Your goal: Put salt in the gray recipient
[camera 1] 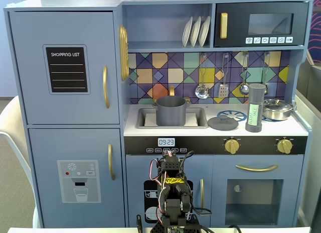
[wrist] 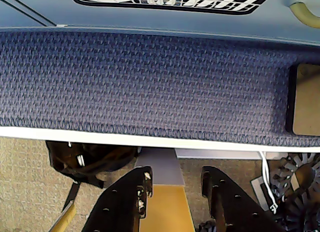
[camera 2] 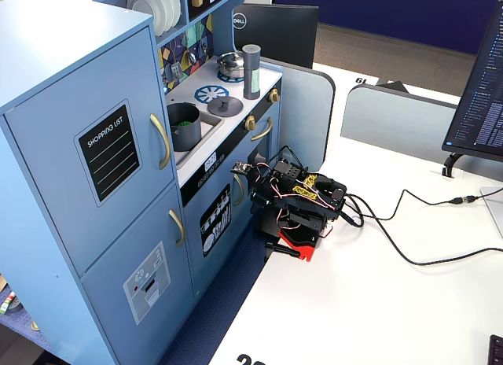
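Resting folded low on the white table [camera 2: 377,302] in front of a blue toy kitchen [camera 1: 65,117], the robot arm [camera 2: 299,196] has not yet begun the task, as far as one can judge; the gripper [wrist: 176,192] points down toward the floor in the wrist view, its two dark jaws slightly apart with nothing between them; the salt shaker [camera 1: 256,107] stands upright on the kitchen counter [camera 1: 301,128] over the right-hand knobs in a fixed view, just beside a shiny steel pan [camera 1: 277,109] and near a flat gray lid [camera 1: 222,122]; it is tall, slim and dark gray, with a lighter cap and a pale green label; the gray pot [camera 1: 171,110] sits in the sink [camera 1: 200,123] to the left, well apart from the shaker; the next move probably calls for raising the arm, reaching up to the counter, and closing on the shaker's narrow body without tipping it.
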Robot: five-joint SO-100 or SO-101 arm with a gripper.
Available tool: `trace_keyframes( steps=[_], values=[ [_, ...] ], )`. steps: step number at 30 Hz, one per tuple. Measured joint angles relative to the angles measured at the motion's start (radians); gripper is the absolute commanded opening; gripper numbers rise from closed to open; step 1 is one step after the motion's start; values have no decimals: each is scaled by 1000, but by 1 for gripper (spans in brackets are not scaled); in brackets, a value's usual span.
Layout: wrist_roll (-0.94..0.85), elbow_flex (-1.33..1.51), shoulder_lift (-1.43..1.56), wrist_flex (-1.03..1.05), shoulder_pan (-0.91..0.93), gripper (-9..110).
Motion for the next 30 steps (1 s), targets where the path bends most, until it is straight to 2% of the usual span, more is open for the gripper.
trace_keyframes(
  steps=[17, 24, 30],
  values=[
    [-2, 0, 0, -37, -66, 0],
    [-37, -170, -49, -121, 170, 0],
    [-184, -411, -87, -155, 537, 0]
  ],
)
